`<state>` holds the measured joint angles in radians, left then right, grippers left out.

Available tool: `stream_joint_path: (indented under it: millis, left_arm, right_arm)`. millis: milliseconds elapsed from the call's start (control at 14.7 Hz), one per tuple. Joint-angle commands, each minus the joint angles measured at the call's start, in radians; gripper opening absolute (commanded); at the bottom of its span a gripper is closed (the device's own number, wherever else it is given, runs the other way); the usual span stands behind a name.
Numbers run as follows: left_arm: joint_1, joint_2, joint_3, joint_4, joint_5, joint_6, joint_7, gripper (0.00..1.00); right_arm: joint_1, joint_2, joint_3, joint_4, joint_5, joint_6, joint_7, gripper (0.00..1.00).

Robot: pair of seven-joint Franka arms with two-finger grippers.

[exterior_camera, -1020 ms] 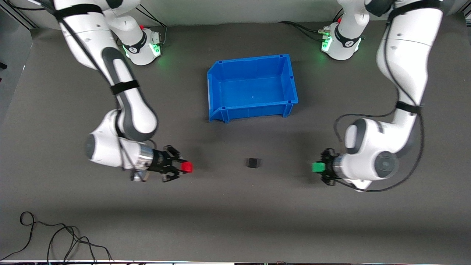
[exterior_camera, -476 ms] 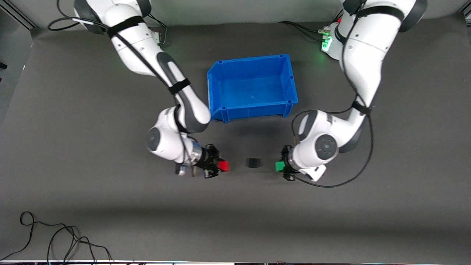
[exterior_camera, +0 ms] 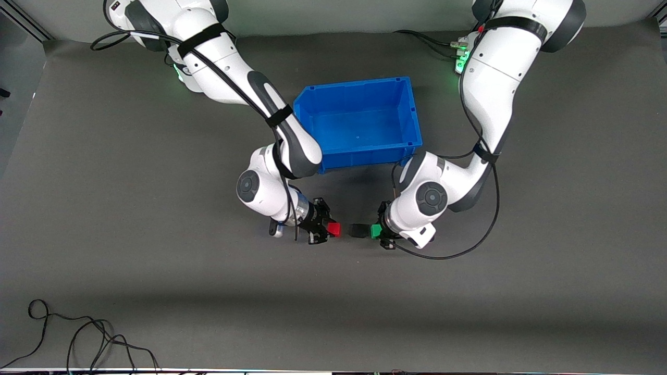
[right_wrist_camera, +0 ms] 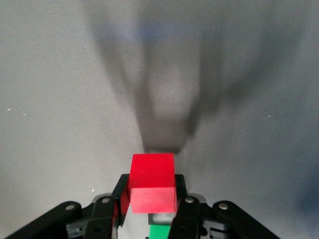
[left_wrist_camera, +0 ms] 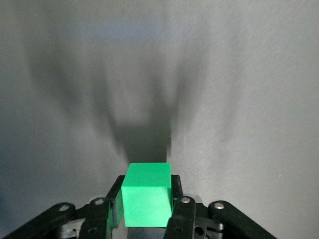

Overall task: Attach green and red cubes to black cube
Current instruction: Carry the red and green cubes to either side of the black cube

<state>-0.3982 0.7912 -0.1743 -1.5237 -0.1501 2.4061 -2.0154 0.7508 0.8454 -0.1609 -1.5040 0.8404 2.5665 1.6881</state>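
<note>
The black cube (exterior_camera: pixel 357 229) rests on the dark mat, nearer the front camera than the blue bin. My left gripper (exterior_camera: pixel 377 231) is shut on the green cube (exterior_camera: pixel 374 230), which sits low and right against the black cube's face toward the left arm's end. My right gripper (exterior_camera: pixel 331 229) is shut on the red cube (exterior_camera: pixel 334 229), a small gap from the black cube's other face. The left wrist view shows the green cube (left_wrist_camera: pixel 147 191) between the fingers. In the right wrist view the red cube (right_wrist_camera: pixel 152 181) fills the jaws, with the black cube (right_wrist_camera: pixel 160 218) and green cube (right_wrist_camera: pixel 159 232) showing past it.
A blue bin (exterior_camera: pixel 365 156) stands empty between the arms' bases and the cubes, close to both elbows. A loose black cable (exterior_camera: pixel 78 338) lies on the mat near the front edge at the right arm's end.
Both arms have swung inward along the mat with their cubes. The green cube has come up against the black cube; the red cube has closed to a small gap.
</note>
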Motion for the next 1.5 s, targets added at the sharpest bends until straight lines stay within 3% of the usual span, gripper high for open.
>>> stream_joint_path:
  millis: [0, 272, 340, 476, 680, 748, 816, 1020, 1224, 1429]
  left_arm:
    - [-0.033, 0.013, 0.016, 0.007, -0.006, 0.011, -0.026, 0.14]
    - [-0.034, 0.022, 0.016, 0.008, -0.005, 0.033, -0.025, 0.18]
    - [-0.034, 0.023, 0.016, 0.010, -0.003, 0.033, -0.025, 0.24]
    - [-0.031, 0.025, 0.018, 0.010, 0.001, 0.033, -0.022, 0.61]
    - [-0.027, 0.017, 0.022, 0.014, 0.003, 0.018, -0.019, 0.93]
    - [-0.024, 0.008, 0.025, 0.016, 0.009, 0.002, -0.014, 1.00]
    - [-0.015, -0.004, 0.029, 0.011, 0.021, -0.027, -0.011, 1.00]
    - [0.059, -0.085, 0.025, -0.003, 0.040, -0.143, 0.084, 1.00]
    - [0.139, -0.212, 0.029, -0.120, 0.041, -0.195, 0.310, 1.00]
    - [0.278, -0.360, 0.029, -0.295, 0.081, -0.220, 0.623, 1.00]
  right_arm:
    - [0.044, 0.044, -0.014, 0.034, 0.017, 0.050, 0.085, 0.30]
    - [0.056, 0.057, -0.014, 0.056, 0.014, 0.054, 0.125, 0.31]
    - [0.058, 0.061, -0.014, 0.059, 0.014, 0.054, 0.125, 0.32]
    - [0.059, 0.070, -0.014, 0.080, 0.011, 0.054, 0.124, 0.36]
    - [0.064, 0.073, -0.014, 0.084, 0.006, 0.054, 0.124, 0.42]
    - [0.064, 0.073, -0.014, 0.085, 0.003, 0.054, 0.122, 0.66]
    - [0.062, 0.073, -0.014, 0.090, 0.003, 0.054, 0.122, 1.00]
    - [0.062, 0.057, -0.023, 0.100, -0.042, 0.051, 0.110, 1.00]
    - [0.050, 0.006, -0.026, 0.108, -0.196, 0.015, 0.108, 1.00]
    - [0.024, -0.069, -0.029, 0.133, -0.412, -0.150, 0.085, 1.00]
